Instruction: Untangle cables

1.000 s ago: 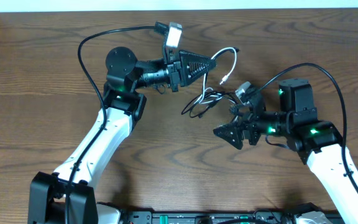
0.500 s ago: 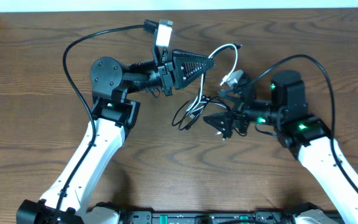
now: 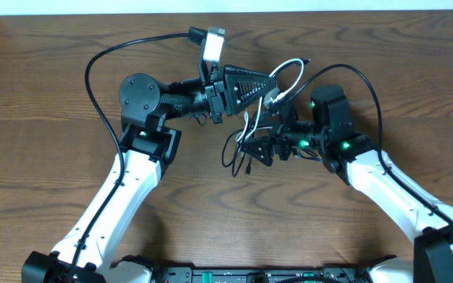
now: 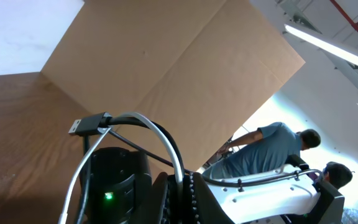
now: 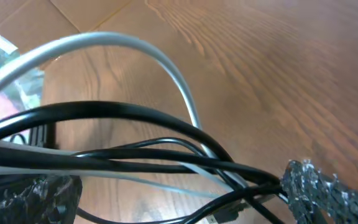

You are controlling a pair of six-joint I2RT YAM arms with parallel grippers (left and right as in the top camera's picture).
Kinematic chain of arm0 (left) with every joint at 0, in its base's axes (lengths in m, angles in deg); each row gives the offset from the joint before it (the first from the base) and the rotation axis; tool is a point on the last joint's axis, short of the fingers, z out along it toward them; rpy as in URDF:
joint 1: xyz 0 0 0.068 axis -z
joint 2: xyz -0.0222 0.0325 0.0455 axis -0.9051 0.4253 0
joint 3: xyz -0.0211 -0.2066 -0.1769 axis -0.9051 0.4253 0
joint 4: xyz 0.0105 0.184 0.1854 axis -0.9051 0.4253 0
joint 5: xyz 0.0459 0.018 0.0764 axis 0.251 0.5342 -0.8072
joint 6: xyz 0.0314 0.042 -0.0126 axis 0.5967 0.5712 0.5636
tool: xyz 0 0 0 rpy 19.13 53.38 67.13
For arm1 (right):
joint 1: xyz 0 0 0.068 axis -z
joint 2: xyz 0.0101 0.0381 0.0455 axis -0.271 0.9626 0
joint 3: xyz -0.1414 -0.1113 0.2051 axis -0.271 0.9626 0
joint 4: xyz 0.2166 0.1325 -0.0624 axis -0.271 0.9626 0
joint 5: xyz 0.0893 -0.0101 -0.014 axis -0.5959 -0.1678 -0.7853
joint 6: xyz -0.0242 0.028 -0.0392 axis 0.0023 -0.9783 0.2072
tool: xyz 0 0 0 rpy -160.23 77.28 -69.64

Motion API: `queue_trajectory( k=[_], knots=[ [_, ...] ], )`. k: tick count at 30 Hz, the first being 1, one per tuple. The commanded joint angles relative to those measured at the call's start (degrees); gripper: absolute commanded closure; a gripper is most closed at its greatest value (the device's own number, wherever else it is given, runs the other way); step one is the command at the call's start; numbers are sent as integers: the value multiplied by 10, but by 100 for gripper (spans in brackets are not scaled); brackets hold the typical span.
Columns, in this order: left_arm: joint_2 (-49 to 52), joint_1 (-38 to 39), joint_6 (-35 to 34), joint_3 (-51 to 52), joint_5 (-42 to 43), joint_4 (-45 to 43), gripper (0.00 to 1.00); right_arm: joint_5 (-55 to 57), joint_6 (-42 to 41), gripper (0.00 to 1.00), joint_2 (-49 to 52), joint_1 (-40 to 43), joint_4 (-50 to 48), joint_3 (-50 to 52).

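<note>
High above the tabletop, left end effector (image 3: 270, 82) is pinching the cables (image 5: 123, 109). Right end effector (image 5: 179, 193), spread, is straddling them. Separating step is underway; next move is probably closing on one strand only.

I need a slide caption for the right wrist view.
Open right gripper around the tangled thin black cable and thin white cable, brown wooden table behind.

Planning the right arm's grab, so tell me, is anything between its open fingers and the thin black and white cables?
Nothing visible does. The thin black cable and thin white cable cross the gap between the right gripper's open fingers, with only brown wooden table behind. The left gripper pinches them higher up.
</note>
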Motion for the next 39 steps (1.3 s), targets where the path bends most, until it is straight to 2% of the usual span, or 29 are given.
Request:
queue_trajectory(
  k=[1,4,5,6,7,8,19,26,30,39],
  knots=[
    [-10,1,-11,-9,-17,-6,93,17,-13,1,12,-2,-20,-7],
    [-10,2,-16,-9,-28,-6,92,73,-33,1,12,-4,-24,-7],
    [-10,5,-16,-9,-34,-7,93,112,-42,25,14,-11,-23,-7],
    [-10,6,-16,-9,-37,-7,93,117,-42,41,14,-13,-23,-7],
    [-10,9,-16,-9,-41,-6,93,130,-42,77,17,-21,-23,-7],
    [-10,10,-16,-9,-42,-6,93,135,-42,99,18,-24,-22,-7],
    [-10,11,10,-9,-31,7,92,161,-66,99,18,5,87,-7],
    [-10,11,11,-9,-31,7,93,385,-156,99,18,27,212,-7],
    [-10,10,33,-9,-31,15,92,551,-280,99,18,40,329,-7],
    [-10,-33,79,-9,-29,93,92,583,-381,99,18,104,443,-7]
  ],
)
